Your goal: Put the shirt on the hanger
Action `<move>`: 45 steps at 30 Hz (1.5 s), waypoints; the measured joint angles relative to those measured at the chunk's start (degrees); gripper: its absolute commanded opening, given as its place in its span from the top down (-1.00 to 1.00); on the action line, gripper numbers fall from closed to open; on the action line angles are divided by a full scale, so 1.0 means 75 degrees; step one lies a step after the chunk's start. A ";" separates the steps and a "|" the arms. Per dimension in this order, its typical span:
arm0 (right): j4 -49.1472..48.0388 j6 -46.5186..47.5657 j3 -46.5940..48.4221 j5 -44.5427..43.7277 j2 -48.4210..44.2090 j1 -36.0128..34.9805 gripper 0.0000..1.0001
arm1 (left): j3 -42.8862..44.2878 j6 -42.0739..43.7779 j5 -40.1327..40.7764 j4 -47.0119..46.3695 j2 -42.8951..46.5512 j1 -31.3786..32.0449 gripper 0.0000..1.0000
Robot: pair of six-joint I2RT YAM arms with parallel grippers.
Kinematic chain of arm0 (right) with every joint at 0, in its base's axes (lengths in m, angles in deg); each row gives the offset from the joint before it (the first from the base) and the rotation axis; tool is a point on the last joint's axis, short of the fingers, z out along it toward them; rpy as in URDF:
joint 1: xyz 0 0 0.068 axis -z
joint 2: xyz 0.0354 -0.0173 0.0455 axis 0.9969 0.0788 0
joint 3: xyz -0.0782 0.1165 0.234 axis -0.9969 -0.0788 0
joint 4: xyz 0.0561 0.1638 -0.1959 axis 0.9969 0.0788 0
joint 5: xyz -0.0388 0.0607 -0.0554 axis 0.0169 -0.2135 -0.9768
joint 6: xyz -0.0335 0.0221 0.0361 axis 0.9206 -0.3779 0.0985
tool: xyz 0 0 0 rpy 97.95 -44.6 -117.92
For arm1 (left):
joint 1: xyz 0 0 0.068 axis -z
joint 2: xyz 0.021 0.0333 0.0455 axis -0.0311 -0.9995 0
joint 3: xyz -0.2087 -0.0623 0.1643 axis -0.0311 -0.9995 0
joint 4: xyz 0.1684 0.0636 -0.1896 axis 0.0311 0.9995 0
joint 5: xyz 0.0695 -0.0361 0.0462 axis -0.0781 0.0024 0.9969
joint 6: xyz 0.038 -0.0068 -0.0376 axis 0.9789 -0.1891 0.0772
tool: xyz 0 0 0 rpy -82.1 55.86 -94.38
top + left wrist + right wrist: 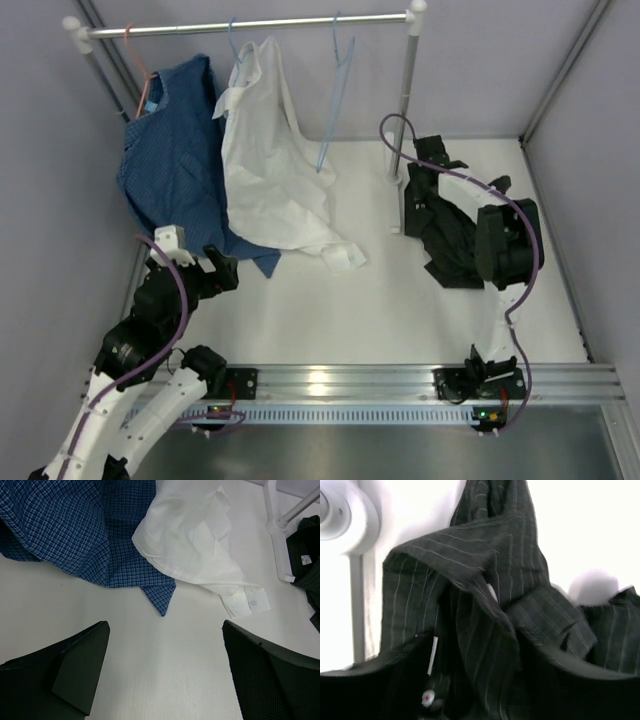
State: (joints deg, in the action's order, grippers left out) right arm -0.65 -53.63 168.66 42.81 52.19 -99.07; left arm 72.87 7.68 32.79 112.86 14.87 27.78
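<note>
Fabric heap at the right of the table [330,310]: the black shirt [445,240] lies crumpled, long axis running far to near and slanting a bit rightward at the near end (far end just beside the foot of the rack's right post [408,100]). Right wrist view: collar [445,550] folded open mid-frame, pinstripes running up the bunched cloth, white label [432,662] low left. Over the heap's far end sits the right gripper [428,170]. Fabric fills the gap between its jaws, but it is dark fingers on dark cloth, so cannot tell if they pinch it or only straddle it. On the rail [250,25] the light-blue wire hanger [338,100] hangs bare, hook up, frame down, between the white shirt [265,170] and the right post, well apart from the black shirt. Over bare table the left gripper [165,627] hovers, jaws spread wide, nothing between them; blue checked shirt [75,525] and white cuff [247,600] lie ahead of it. Bare table runs between the white cuff and the heap; side wall [600,200] is near on the heap's right.
</note>
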 measured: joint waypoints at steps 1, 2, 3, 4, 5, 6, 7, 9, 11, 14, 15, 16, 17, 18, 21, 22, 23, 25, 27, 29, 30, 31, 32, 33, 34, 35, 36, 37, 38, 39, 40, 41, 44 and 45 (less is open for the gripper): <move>-0.0023 0.0079 0.0055 -0.0009 0.0172 0.0023 0.26 | 0.0000 0.0000 -0.0003 0.0000 0.0000 0.0012 -0.96; -0.0041 0.0163 0.0102 -0.0009 0.0312 0.0035 0.50 | 0.0000 0.0000 0.0000 0.0000 0.0000 0.0023 -0.96; -0.0085 0.0169 0.0105 -0.0006 0.0402 0.0052 0.69 | 0.0000 0.0000 0.0000 0.0000 0.0000 0.0032 -0.96; -0.0079 0.0149 0.0102 0.0003 0.0443 0.0073 1.00 | 0.0000 0.0000 -0.0003 0.0000 0.0000 0.0032 -0.96; -0.0079 0.0140 0.0076 0.0015 0.0458 0.0105 1.00 | 0.0000 0.0000 0.0000 0.0000 0.0000 0.0032 -0.96; -0.0108 0.0108 0.0052 0.0017 0.0443 0.0137 1.00 | 0.0000 0.0000 0.0000 0.0000 0.0000 0.0032 -0.96; -0.0318 0.0052 -0.0125 0.0012 0.0326 0.0172 1.00 | 0.0000 0.0000 -0.0003 0.0000 0.0000 0.0032 -0.96; -0.0516 -0.0122 -0.0635 0.0015 -0.0157 0.0227 1.00 | 0.0000 0.0000 -0.0003 0.0000 0.0000 0.0038 -0.96; -0.0600 -0.0385 -0.1186 0.0006 -0.0918 0.0251 1.00 | 0.0000 0.0000 0.0000 0.0000 0.0000 0.0044 -0.96; -0.0458 -0.0778 -0.1463 -0.0050 -0.2127 0.0256 1.00 | 0.0000 0.0000 0.0000 0.0000 0.0000 0.0047 -0.96; -0.0446 -0.0921 -0.1463 -0.0073 -0.2582 0.0256 1.00 | 0.0000 0.0000 0.0000 0.0000 0.0000 0.0050 -0.96; -0.0423 -0.1049 -0.1460 -0.0067 -0.3060 0.0256 1.00 | -0.0003 0.0000 -0.0003 0.0000 0.0000 0.0052 -0.96; -0.0373 -0.1174 -0.1454 -0.0041 -0.3538 0.0256 1.00 | 0.0000 0.0000 -0.0015 0.0000 0.0003 0.0052 -0.96; -0.0291 -0.1282 -0.1454 0.0020 -0.3963 0.0256 1.00 | 0.0000 0.0003 -0.0032 0.0000 0.0015 0.0052 -0.96; 0.0079 -0.1580 -0.1440 0.0370 -0.5289 0.0207 1.00 | 0.0003 0.0006 -0.0286 0.0000 0.0099 0.0055 -0.96; 0.0224 -0.1699 -0.1431 0.0562 -0.5715 0.0172 1.00 | 0.0020 0.0000 -0.0472 0.0003 0.0122 0.0055 -0.96; 0.0353 -0.1798 -0.1411 0.0828 -0.6137 0.0146 1.00 | 0.0064 -0.0050 -0.0667 -0.0003 0.0128 0.0058 -0.96; 0.0560 -0.1990 -0.1399 0.1370 -0.6799 0.0096 1.00 | 0.0140 -0.0309 -0.1332 -0.0251 0.0125 0.0055 -0.96; 0.0801 -0.2250 -0.1399 0.1990 -0.7493 0.0050 1.00 | 0.0085 -0.0644 -0.2194 -0.0778 0.0047 0.0058 -0.96; 0.0918 -0.2509 -0.1475 0.2460 -0.7979 0.0006 1.00 | -0.0216 -0.1119 -0.3156 -0.1804 -0.0219 0.0070 -0.96; 0.0947 -0.2658 -0.1585 0.2699 -0.8268 -0.0012 1.00 | -0.0417 -0.1390 -0.3538 -0.2302 -0.0484 0.0108 -0.96; 0.0947 -0.2795 -0.1708 0.2882 -0.8472 -0.0026 1.00 | -0.0659 -0.1638 -0.3800 -0.2830 -0.0796 0.0239 -0.96; 0.0938 -0.2973 -0.1909 0.3121 -0.8734 -0.0026 1.00 | -0.0892 -0.1862 -0.3917 -0.3264 -0.1142 0.0463 -0.96; 0.0921 -0.3130 -0.2139 0.3334 -0.8996 -0.0032 1.00 | -0.1070 -0.2066 -0.3893 -0.3576 -0.1480 0.0810 -0.96; 0.0924 -0.3305 -0.2369 0.3541 -0.9224 -0.0038 1.00 | -0.1172 -0.2209 -0.3704 -0.3789 -0.1775 0.1230 -0.96; 0.0912 -0.3480 -0.2585 0.3736 -0.9401 -0.0041 1.00 | -0.1244 -0.2393 -0.3398 -0.4054 -0.2154 0.1848 -0.96; 0.0889 -0.3620 -0.2771 0.3896 -0.9515 -0.0050 1.00 | -0.1274 -0.2498 -0.3229 -0.4252 -0.2396 0.2291 -0.96; 0.0854 -0.3815 -0.2999 0.4068 -0.9635 -0.0070 1.00 | -0.1291 -0.2637 -0.2804 -0.4459 -0.2614 0.2917 -0.96; 0.0772 -0.4060 -0.3302 0.4246 -0.9751 -0.0087 1.00 | -0.1291 -0.2769 -0.2393 -0.4794 -0.2827 0.3500 -0.96; 0.0729 -0.4243 -0.3541 0.4366 -0.9833 -0.0099 1.00 | -0.1285 -0.2859 -0.2104 -0.5167 -0.2996 0.3902 -0.96; 0.0705 -0.4412 -0.3727 0.4430 -0.9903 -0.0114 1.00 | -0.1274 -0.2938 -0.1784 -0.5566 -0.3249 0.4261 -0.96; 0.0685 -0.4587 -0.3893 0.4462 -0.9955 -0.0125 1.00 | -0.1236 -0.3005 -0.1533 -0.5980 -0.3494 0.4497 -0.96; 0.0641 -0.4972 -0.4170 0.4444 -1.0025 -0.0140 1.00 | -0.0953 -0.3066 -0.0781 -0.6968 -0.4578 0.5135 -0.91; 0.0641 -0.5085 -0.4185 0.4415 -1.0037 -0.0140 1.00 | -0.0842 -0.3057 -0.0557 -0.7236 -0.4954 0.5365 -0.83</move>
State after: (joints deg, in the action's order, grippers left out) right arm 4.16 -91.77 137.27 75.92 -23.08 -100.12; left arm 66.55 -15.25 28.61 58.59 -22.29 68.02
